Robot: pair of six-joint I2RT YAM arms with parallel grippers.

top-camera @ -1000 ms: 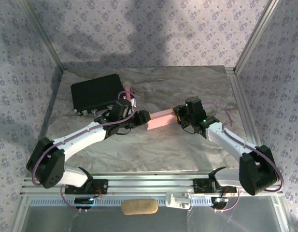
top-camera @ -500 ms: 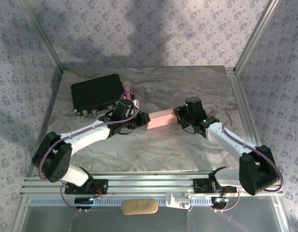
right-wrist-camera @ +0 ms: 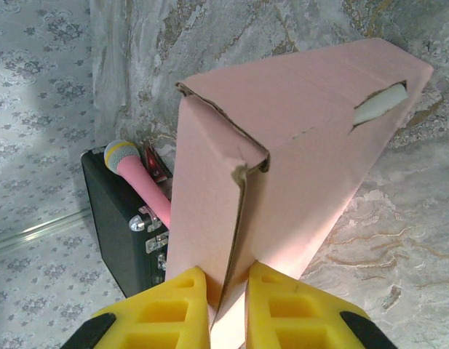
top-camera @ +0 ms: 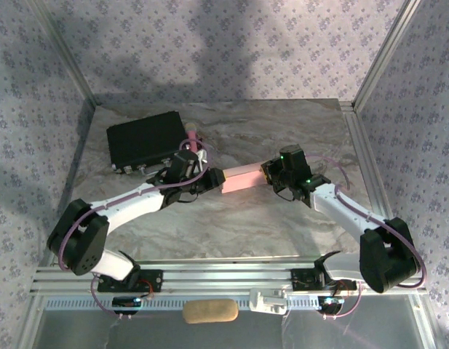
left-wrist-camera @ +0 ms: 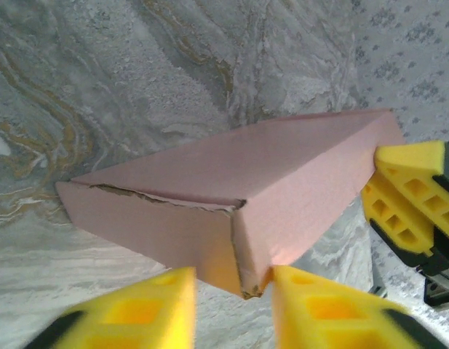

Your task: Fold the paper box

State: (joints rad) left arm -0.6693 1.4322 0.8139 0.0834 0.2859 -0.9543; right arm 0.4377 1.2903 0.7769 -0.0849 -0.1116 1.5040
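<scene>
The paper box (top-camera: 242, 178) is held up above the middle of the marbled tabletop (top-camera: 282, 225), between the two claws. It is pale pink and closed up into a shallow block, with a rough, slightly gaping seam along one end and a slot showing white inside. The right gripper (right-wrist-camera: 228, 280) is clenched on a thin cardboard edge at its end. The left gripper (left-wrist-camera: 235, 280) is released, its jaws straddling the opposite corner. Behind the left arm sits a black case (top-camera: 145, 139) with a pink microphone (right-wrist-camera: 140, 182) beside it.

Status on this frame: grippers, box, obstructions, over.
Right gripper shut on paper box end edge. Left gripper open, straddling opposite corner. Black case behind, apart from box.
</scene>
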